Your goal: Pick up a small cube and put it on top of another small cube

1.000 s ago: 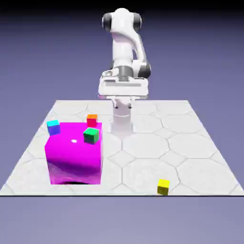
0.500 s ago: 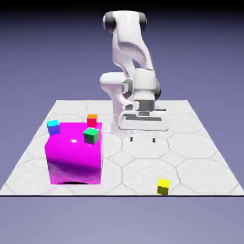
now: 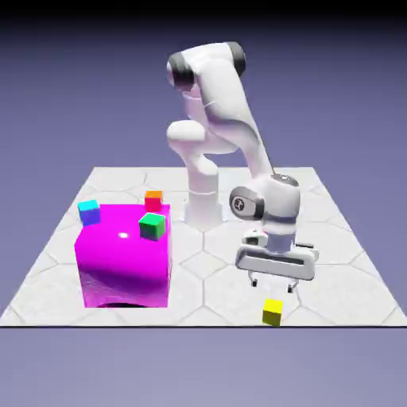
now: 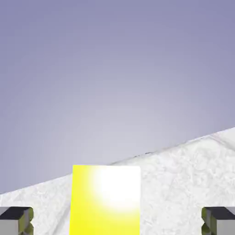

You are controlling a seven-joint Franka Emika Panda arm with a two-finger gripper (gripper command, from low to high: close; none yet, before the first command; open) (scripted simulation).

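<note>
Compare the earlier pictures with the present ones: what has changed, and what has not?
The claw has come down and toward the camera, over to the exterior view's right, and now hovers open near the yellow cube. Nothing was gripped or released. All the cubes and the magenta block stayed put.

The block [image 3: 125, 258] looks like glossy, smooth plastic; the tabletop [image 3: 238, 294] resembles pale stone, faintly mottled.

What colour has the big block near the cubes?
The big block is magenta, best seen in the exterior view.
</note>
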